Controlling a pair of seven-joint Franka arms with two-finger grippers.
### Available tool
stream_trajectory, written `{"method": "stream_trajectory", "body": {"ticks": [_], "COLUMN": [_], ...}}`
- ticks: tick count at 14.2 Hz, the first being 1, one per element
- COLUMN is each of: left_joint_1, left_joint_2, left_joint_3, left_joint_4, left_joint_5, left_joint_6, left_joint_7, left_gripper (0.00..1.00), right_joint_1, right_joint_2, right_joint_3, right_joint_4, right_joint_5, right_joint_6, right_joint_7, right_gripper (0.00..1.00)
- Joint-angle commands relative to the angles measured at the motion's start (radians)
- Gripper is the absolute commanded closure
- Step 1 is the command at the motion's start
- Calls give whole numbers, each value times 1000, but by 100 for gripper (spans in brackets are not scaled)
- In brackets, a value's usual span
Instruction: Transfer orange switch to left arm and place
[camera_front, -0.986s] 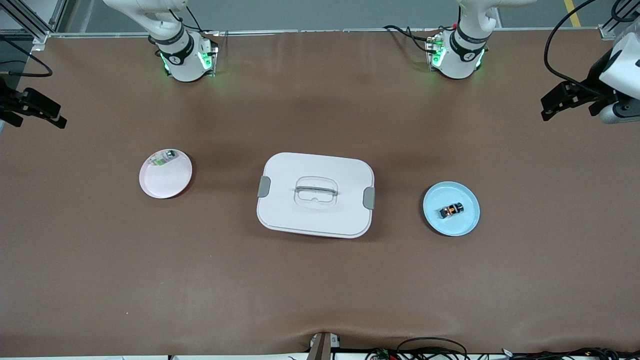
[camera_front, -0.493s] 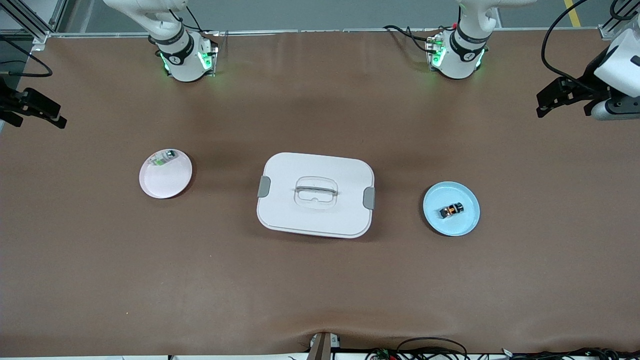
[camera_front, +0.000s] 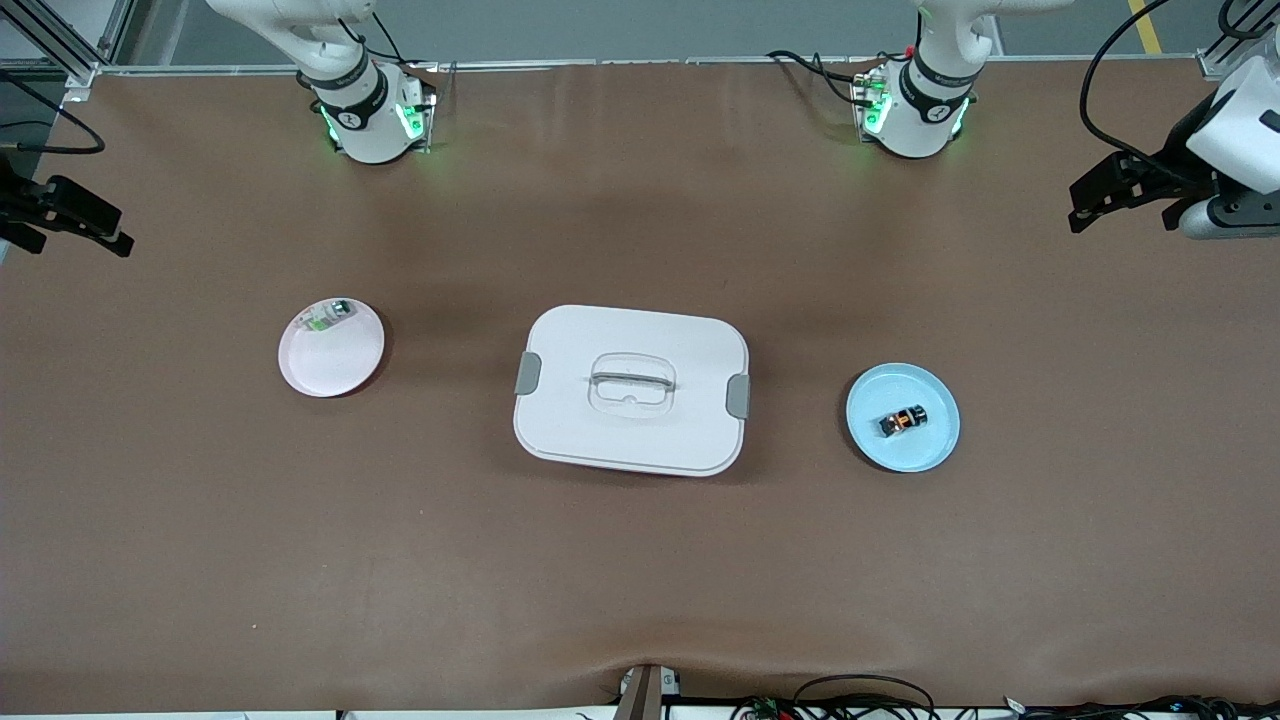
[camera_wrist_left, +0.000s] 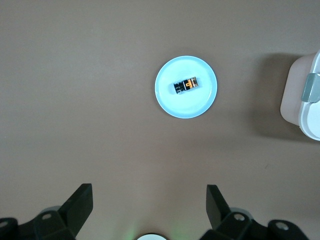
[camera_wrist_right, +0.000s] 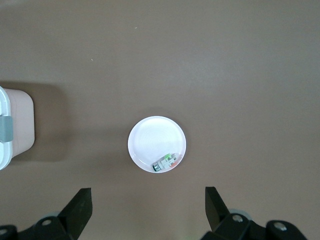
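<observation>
Box (camera_front: 631, 390), white with grey side clasps and a clear handle set into its lid, sits closed at the middle of a brown table (camera_front: 640, 560), between two small round plates. On the pale blue plate (camera_front: 925, 445), toward the left arm's end of the table, lies the orange switch (camera_front: 902, 420), a tiny black block with an orange-brown band, resting near the plate's middle and touched by nothing. The pink-white plate (camera_front: 335, 365), toward the right arm's end, carries a small green-and-white part (camera_front: 328, 317) at its rim. Both plates stand well apart from the box.

The left gripper (camera_front: 1090, 203) hangs in the air over the table's edge at the left arm's end, its fingers (camera_wrist_left: 80, 202) spread wide and holding nothing; its wrist view looks down on the blue plate and switch. The right gripper (camera_front: 100, 228) waits over the table's edge at the right arm's end, fingers (camera_wrist_right: 80, 205) likewise wide apart and empty, with the pink-white plate below it.
</observation>
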Motion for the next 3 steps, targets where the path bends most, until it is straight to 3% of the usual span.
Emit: {"method": "stream_trajectory", "body": {"ticks": [1,3], "left_joint_1": [0,-5], "left_joint_2": [2,5], "left_joint_3": [3,3], "left_joint_4": [31,31], "left_joint_5": [-17,-17], "left_joint_6": [-23,-23], "left_joint_7": [12,8], "left_gripper": [0,0], "right_joint_1": [-11,-11], "right_joint_2": [12,12], "right_joint_3": [7,7], "right_joint_4": [29,27], "right_joint_5": [-8,-8], "right_joint_6": [-22,-22], "right_joint_7": [3,3], "right_gripper": [0,0]}}
